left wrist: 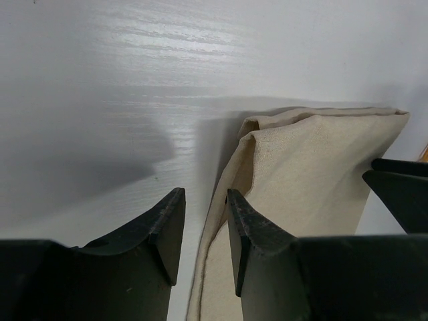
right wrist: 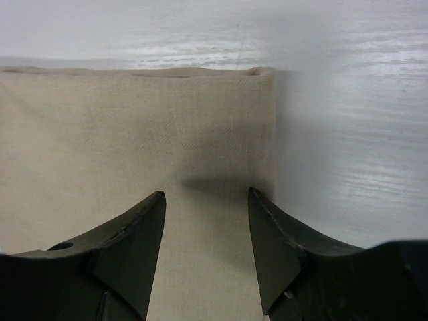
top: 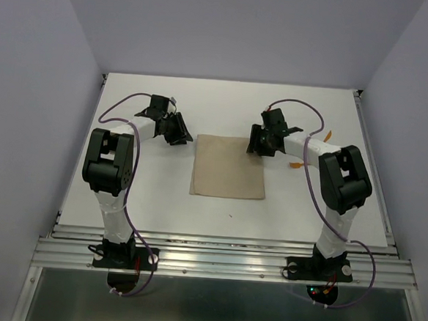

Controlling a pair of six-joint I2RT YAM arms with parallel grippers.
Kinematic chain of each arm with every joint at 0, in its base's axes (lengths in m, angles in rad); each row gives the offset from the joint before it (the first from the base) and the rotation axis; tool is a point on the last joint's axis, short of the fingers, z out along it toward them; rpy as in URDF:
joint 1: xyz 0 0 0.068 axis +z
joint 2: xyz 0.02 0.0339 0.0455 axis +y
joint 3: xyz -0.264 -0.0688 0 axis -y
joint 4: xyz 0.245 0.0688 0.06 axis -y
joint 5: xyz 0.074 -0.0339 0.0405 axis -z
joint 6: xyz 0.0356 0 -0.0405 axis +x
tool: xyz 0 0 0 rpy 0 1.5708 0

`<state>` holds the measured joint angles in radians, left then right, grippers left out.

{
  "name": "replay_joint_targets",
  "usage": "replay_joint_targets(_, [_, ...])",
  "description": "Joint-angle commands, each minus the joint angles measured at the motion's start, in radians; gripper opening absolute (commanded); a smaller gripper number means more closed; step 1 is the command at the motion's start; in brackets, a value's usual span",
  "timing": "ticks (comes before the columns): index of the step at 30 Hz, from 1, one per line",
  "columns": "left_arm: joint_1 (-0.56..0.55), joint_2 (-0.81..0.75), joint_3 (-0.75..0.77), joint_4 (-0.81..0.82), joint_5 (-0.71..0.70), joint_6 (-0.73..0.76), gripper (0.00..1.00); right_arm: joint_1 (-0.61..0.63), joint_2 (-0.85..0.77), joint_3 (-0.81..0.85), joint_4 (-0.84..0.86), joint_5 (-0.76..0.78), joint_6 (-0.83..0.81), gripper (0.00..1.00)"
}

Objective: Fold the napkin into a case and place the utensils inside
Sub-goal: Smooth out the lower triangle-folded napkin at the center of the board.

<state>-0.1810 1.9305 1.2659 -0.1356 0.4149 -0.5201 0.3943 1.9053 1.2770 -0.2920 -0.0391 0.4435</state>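
**Both pincers apart at the napkin's far corners**

My left arm rises from its base to a bent elbow, and the forearm then reaches away and inward. That puts my left pincer (top: 173,128) low over the table (top: 159,215), just beside the far left corner of the napkin (top: 229,167). Its jaws stand apart with bare tabletop and the napkin's left edge showing between them, and the wrist view shows the cloth's layered edge lying next to one finger.

My right arm mirrors this pose, with the elbow up and the forearm angled inward. My right pincer (top: 263,142) hangs over the napkin's far right corner. Its jaws are spread and clamp nothing, with flat cloth showing below the gap.

The napkin lies folded as a flat rectangle mid-table, between my two arms. The utensils (top: 296,164) are orange slivers on the table by my right forearm, partly hidden by it and outside the cloth.
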Motion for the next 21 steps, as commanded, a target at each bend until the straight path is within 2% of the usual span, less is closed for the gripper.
replay_joint_targets(1, [0.003, -0.057, 0.02, -0.015, -0.005, 0.02, 0.42, 0.009, 0.046, 0.051, -0.027, 0.174, 0.02, 0.56])
replay_joint_targets(8, [0.003, -0.053, 0.012, -0.01, -0.004, 0.019, 0.42, 0.028, 0.074, 0.073, -0.026, 0.206, 0.015, 0.34])
replay_joint_targets(11, [0.003, -0.054, 0.007, -0.007, -0.001, 0.019, 0.42, 0.028, 0.087, 0.078, -0.027, 0.194, 0.014, 0.14])
replay_joint_targets(12, [0.003, -0.054, 0.007, -0.007, -0.004, 0.019, 0.42, 0.028, 0.087, 0.078, -0.027, 0.188, 0.014, 0.02])
replay_joint_targets(19, [0.003, -0.054, 0.001, -0.004, -0.002, 0.019, 0.42, 0.028, 0.0, 0.061, -0.015, 0.156, 0.012, 0.01])
replay_joint_targets(20, [0.003, -0.054, 0.0, -0.002, -0.002, 0.019, 0.42, 0.028, -0.015, 0.064, -0.015, 0.178, 0.009, 0.05])
replay_joint_targets(21, [0.003, -0.056, -0.002, -0.002, -0.004, 0.019, 0.42, 0.028, -0.02, 0.07, -0.015, 0.191, 0.0, 0.19])
